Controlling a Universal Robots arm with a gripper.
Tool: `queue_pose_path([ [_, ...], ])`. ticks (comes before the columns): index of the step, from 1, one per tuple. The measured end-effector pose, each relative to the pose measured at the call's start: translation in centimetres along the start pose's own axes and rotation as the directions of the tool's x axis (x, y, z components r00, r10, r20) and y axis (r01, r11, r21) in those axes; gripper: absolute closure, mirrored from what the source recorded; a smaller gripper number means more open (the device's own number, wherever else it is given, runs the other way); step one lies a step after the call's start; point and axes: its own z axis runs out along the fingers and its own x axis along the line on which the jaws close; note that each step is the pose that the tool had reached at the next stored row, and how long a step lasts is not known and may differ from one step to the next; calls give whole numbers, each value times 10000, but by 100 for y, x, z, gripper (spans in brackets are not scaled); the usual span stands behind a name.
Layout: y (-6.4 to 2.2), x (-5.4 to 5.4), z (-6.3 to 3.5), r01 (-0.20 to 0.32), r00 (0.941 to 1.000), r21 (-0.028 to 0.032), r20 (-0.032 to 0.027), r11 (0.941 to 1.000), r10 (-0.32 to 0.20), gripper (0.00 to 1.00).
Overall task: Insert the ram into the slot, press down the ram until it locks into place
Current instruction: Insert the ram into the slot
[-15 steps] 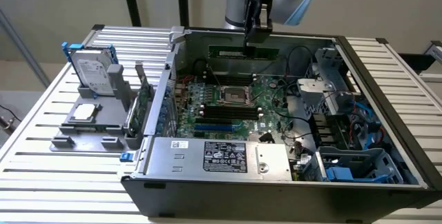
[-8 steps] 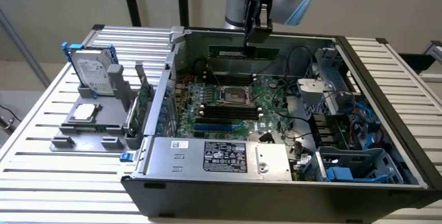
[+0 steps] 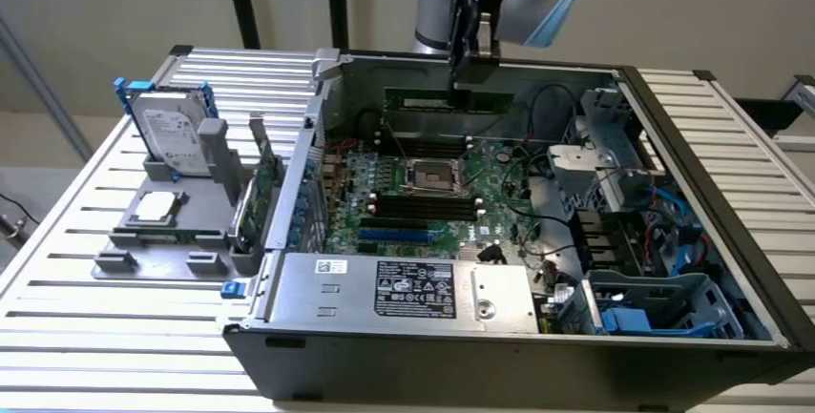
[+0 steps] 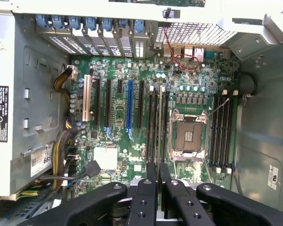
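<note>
— Where is the ram?

— Off the board. The gripper (image 3: 461, 77) is clamped on the ram (image 3: 449, 100) by its upper edge, near mid-length. The stick hangs above the open case (image 3: 510, 365), clear of everything. Not seated.

— Why grip it there?

— My guess: a hold at the middle keeps the stick level, and the contact edge stays free underneath to meet the socket.

— Which way does it lie?

— Long axis level, running from the exterior view's left to its right. It stands on edge with the flat faces upright. That matches the black sockets on the motherboard (image 3: 369, 170), which run the same way.

— And the slot?

— The slot (image 3: 414, 205) is among the bank just beside the processor socket (image 3: 428, 176). In the wrist view the fingertips (image 4: 151, 172) sit close together, lined up with that bank (image 4: 156, 125), parallel to it. Which socket exactly, I cannot tell.

— Anything already in them?

— They look bare and dark.
</note>
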Motion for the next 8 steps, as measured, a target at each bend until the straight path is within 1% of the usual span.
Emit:
queue_pose_path([
  [8, 24, -2, 147, -6, 10000, 3, 0, 10000, 6, 87],
])
